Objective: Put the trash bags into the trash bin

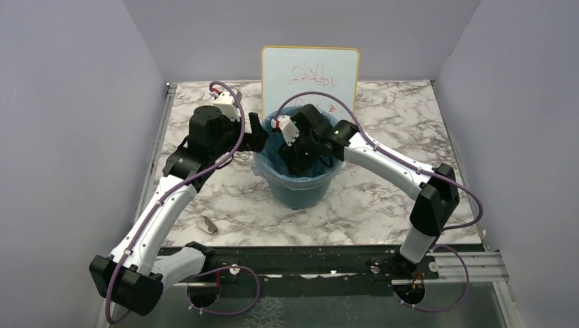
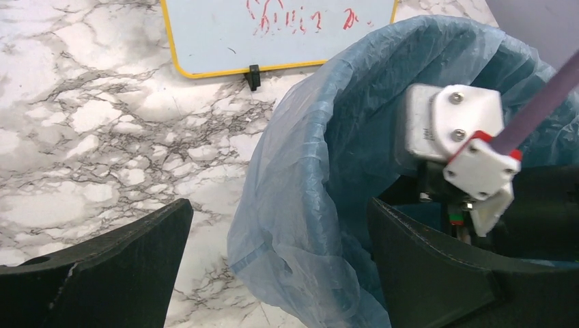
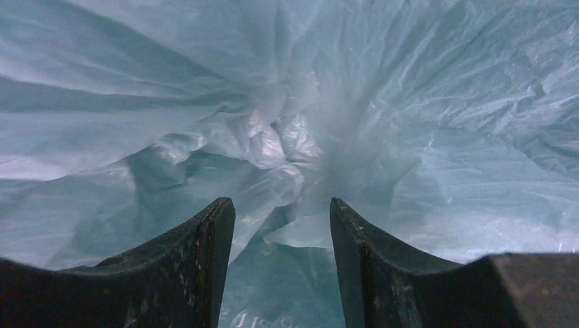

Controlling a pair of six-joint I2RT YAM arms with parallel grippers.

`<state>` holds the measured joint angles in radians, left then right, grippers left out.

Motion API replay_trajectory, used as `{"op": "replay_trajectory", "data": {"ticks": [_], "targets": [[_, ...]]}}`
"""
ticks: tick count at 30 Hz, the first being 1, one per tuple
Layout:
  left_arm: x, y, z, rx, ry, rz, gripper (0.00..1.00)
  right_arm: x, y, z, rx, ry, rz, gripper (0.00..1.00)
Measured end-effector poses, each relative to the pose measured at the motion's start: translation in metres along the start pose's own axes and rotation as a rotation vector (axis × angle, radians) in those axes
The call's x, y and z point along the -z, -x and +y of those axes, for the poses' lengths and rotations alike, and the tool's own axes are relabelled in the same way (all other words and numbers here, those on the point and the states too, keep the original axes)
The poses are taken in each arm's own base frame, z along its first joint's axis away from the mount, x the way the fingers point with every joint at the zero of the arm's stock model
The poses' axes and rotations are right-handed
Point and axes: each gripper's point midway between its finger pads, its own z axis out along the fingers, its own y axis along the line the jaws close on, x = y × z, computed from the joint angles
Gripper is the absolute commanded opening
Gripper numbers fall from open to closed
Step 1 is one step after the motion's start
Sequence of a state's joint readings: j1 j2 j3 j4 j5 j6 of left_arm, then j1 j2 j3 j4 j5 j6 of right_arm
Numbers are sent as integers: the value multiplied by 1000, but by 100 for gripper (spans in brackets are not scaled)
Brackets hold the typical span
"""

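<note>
Trash bin (image 1: 298,191): a round teal-blue bucket standing upright near the middle of the marble table (image 1: 382,212), just in front of the whiteboard (image 1: 310,72) that stands at the far edge.

Trash bag (image 1: 267,154): thin, crinkly light-blue plastic lining the bin, its mouth draped over the rim and hanging down the outside on the left. In the left wrist view the film bulges out over the bin's edge toward the table.

Left arm: base at the near left corner, forearm rising toward the far side, wrist bent to the right so the gripper points at the bin's left rim.

Left gripper (image 2: 280,266): jaws spread wide, one finger (image 2: 102,270) over bare marble, the other finger (image 2: 437,273) over the bin's mouth, with the draped bag edge between them. Neither finger visibly presses the plastic.

Right arm: base at the near right, elbow raised on the right side, forearm reaching left and tipping down into the bin's mouth.

Right gripper (image 3: 282,239): down inside the bag, jaws part open with a gap between the fingers (image 3: 205,266). Crumpled film lies just ahead of the tips; whether they pinch it cannot be told.

Loose item (image 1: 209,224): a small pale object on the marble toward the near left edge, well apart from the bin; too small to identify.
</note>
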<state>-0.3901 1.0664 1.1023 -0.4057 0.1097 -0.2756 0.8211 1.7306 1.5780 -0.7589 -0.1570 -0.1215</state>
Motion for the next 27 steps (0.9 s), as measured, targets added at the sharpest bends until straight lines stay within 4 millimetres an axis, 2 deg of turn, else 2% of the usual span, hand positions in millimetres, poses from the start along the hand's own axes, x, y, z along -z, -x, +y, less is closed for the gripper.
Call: {"op": "replay_trajectory", "data": {"ticks": [5,11,17,23,27], "targets": [[-4,-4,-1,-3,-13,19,99,-19,-16,-12,14,-46,100,58],[-8,-11,-3,-7,-29,44,99,-48,-59,-20,9,-55,279,59],[-10,-15,-4,-20,-43,62,99,-55,-83,-20,9,-41,379,59],[-11,-20,-2,-28,-42,83,98,-70,-110,-20,0,-31,494,59],[-12,-23,-2,-30,-43,95,96,-72,-120,-22,-1,-37,531,59]]}}
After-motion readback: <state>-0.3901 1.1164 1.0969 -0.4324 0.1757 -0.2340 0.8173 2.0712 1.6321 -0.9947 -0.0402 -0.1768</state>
